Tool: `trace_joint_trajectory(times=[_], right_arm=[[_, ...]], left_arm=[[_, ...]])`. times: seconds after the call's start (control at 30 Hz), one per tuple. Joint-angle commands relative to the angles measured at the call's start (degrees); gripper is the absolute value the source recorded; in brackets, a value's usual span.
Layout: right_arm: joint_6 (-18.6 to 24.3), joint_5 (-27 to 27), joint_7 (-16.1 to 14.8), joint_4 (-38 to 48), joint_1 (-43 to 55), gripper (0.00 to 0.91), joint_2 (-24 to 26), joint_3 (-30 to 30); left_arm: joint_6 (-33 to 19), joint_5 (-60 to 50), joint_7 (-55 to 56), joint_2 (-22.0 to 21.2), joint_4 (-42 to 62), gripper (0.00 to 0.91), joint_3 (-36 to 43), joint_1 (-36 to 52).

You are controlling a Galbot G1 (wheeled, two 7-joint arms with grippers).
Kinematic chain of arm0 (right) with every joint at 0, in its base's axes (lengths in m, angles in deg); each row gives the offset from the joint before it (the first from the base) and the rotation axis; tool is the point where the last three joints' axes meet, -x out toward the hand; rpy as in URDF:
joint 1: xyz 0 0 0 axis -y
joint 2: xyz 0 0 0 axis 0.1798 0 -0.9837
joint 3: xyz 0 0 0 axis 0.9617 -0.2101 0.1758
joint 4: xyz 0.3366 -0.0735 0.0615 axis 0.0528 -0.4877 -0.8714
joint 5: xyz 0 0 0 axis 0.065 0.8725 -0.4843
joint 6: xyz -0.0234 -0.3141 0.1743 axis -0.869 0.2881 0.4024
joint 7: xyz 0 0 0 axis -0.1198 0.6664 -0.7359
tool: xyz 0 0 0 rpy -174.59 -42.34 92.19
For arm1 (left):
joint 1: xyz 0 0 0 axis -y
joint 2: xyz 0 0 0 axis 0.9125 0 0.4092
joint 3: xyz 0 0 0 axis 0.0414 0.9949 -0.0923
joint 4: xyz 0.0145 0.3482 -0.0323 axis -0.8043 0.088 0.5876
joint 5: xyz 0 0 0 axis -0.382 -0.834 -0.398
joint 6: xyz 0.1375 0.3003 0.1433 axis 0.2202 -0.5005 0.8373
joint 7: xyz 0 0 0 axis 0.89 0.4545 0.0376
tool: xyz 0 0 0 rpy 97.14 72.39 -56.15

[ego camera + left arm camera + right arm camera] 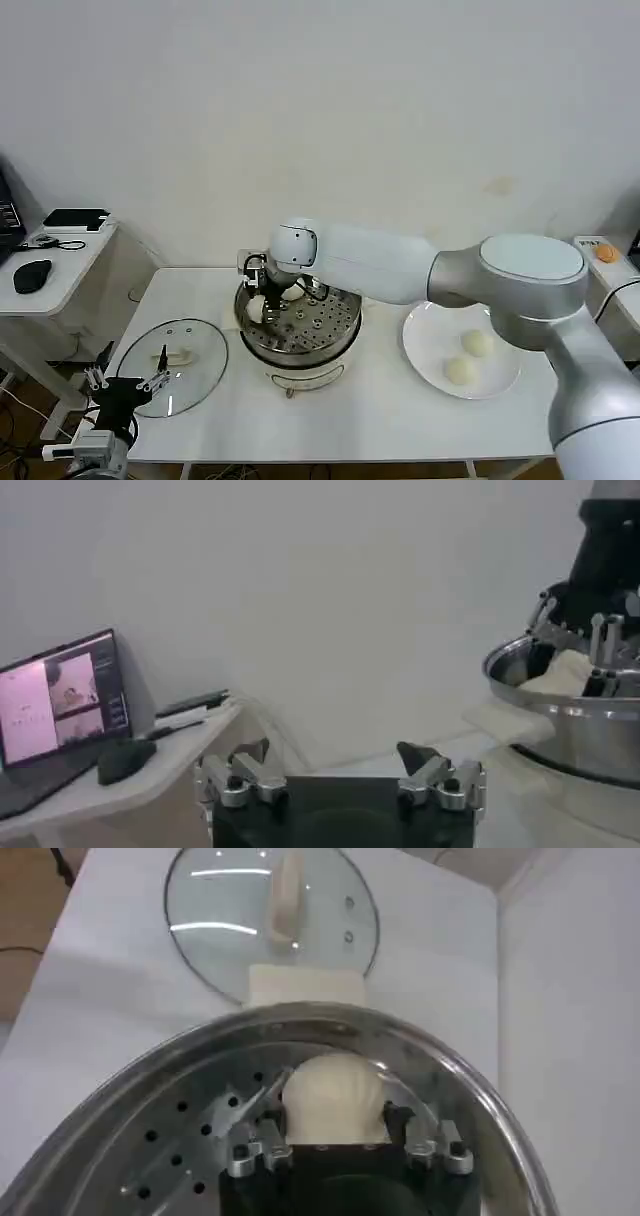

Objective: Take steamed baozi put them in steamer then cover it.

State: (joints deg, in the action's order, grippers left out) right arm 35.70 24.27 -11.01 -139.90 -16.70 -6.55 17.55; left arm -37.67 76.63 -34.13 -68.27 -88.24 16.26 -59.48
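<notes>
The shiny steamer (318,330) stands mid-table on its cream-white base. My right gripper (260,300) reaches inside it at its left side, opening around a cream-white baozi (256,309). In the right wrist view that baozi (334,1098) sits between the fingers over the perforated tray (180,1148). Two more baozi (476,343) (460,371) lie on the white plate (425,345). The glass cover (185,345), handle up, lies flat left of the steamer. My left gripper (125,383) hangs open at the cover's near-left edge, holding nothing.
A side table (60,265) with a mouse and cables stands at the left, a laptop (60,695) on it. The wall runs close behind the table. Bare tabletop (380,410) lies in front of the steamer and plate.
</notes>
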Motion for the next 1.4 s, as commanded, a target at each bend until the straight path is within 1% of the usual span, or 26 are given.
trace_joint_trajectory(times=[0.03, 0.17, 0.2, 0.27, 0.3, 0.33, 0.47, 0.5, 0.57, 0.63, 0.67, 0.7, 0.77, 0.8, 0.9, 1.0, 1.13, 1.2, 1.23, 1.27, 1.3, 1.4], right_arm=[[0.3, 0.2, 0.1, -3.0, 1.9, 0.907, 2.3, 0.0], [1.0, 0.0, 0.3, -8.9, 6.2, 0.907, 7.4, 0.5], [1.3, -0.1, 0.0, -11.8, 8.3, 0.907, 10.1, 0.4], [1.6, 0.6, -0.3, -14.7, 9.9, 0.907, 13.0, 0.0], [1.9, 0.9, -0.8, -16.7, 11.1, 0.907, 16.2, -0.6], [2.1, 1.2, -1.1, -17.7, 11.5, 0.907, 17.6, -0.8], [4.4, 6.5, -3.7, -23.1, 13.1, 0.907, 28.5, -3.1], [5.4, 7.4, -4.9, -25.1, 13.7, 0.907, 31.9, -3.6], [6.9, 10.0, -6.8, -27.3, 14.4, 0.907, 35.7, -3.8], [9.3, 12.5, -9.1, -30.6, 15.1, 0.907, 41.1, -3.8], [9.6, 13.7, -9.5, -31.4, 15.3, 0.907, 43.6, -3.7], [10.9, 15.3, -10.4, -32.9, 15.3, 0.907, 46.4, -3.5], [12.1, 17.2, -10.8, -34.3, 15.0, 0.907, 50.7, -3.5], [13.2, 19.2, -11.6, -35.4, 14.5, 0.907, 53.8, -3.6], [15.8, 23.7, -13.2, -36.7, 12.2, 0.907, 59.1, -3.7], [17.4, 26.9, -13.9, -36.8, 4.6, 0.907, 62.6, 0.6], [18.7, 32.8, -13.8, -35.0, -9.5, 0.907, 65.5, 11.5], [19.2, 34.4, -13.8, -34.1, -15.7, 0.907, 65.7, 17.1], [19.2, 34.5, -13.8, -34.0, -16.4, 0.907, 65.7, 17.7], [19.3, 35.2, -13.8, -33.5, -21.2, 0.907, 65.6, 21.3], [19.4, 35.7, -13.8, -33.2, -24.3, 0.907, 65.3, 23.0], [19.7, 37.0, -13.8, -31.9, -26.9, 0.907, 64.5, 24.1]], left_arm=[[0.0, 0.0, 0.0, 0.0, 0.0, 0.907, 0.0, -0.1], [0.0, 0.0, 0.0, -0.1, 0.0, 0.907, 0.0, 0.0], [0.0, 0.0, 0.0, -0.1, 0.0, 0.907, 0.0, 0.1], [0.0, -0.1, 0.0, -0.2, 0.1, 0.907, 0.2, 0.1], [0.0, -0.1, 0.0, -0.2, 0.1, 0.907, 0.3, 0.1], [0.1, -0.1, 0.0, -0.3, 0.0, 0.907, 0.4, 0.1], [0.2, -0.3, 0.0, -0.5, -0.4, 0.907, 1.0, 0.2], [0.3, -0.3, 0.0, -0.5, -0.5, 0.907, 1.1, 0.2], [0.3, -0.4, -0.1, -0.5, -0.7, 0.907, 1.3, 0.1], [0.3, -0.6, -0.1, -0.4, -0.5, 0.907, 1.7, 0.0], [0.3, -0.7, 0.0, -0.5, -0.5, 0.907, 1.9, 0.1], [0.3, -1.0, 0.0, -0.6, -0.4, 0.907, 2.2, 0.0], [0.3, -1.3, 0.0, -0.8, -0.3, 0.907, 2.8, 0.0], [0.3, -1.6, 0.0, -0.9, -0.3, 0.907, 3.1, 0.0], [0.3, -2.1, 0.0, -1.1, -0.2, 0.907, 3.4, 0.1], [0.4, -2.4, 0.0, -1.0, -0.2, 0.907, 3.8, 0.1], [0.4, -2.9, 0.1, -1.1, 0.1, 0.907, 4.3, 0.1], [0.4, -3.1, 0.1, -1.1, 0.2, 0.907, 4.5, -0.1], [0.4, -3.3, 0.1, -1.1, 0.3, 0.907, 4.6, -0.2], [0.4, -3.4, 0.1, -1.1, 0.4, 0.907, 4.6, -0.3], [0.4, -3.5, 0.1, -1.0, 0.7, 0.907, 4.6, -0.3], [0.4, -4.0, 0.2, -1.1, 1.6, 0.907, 4.5, -0.2]])
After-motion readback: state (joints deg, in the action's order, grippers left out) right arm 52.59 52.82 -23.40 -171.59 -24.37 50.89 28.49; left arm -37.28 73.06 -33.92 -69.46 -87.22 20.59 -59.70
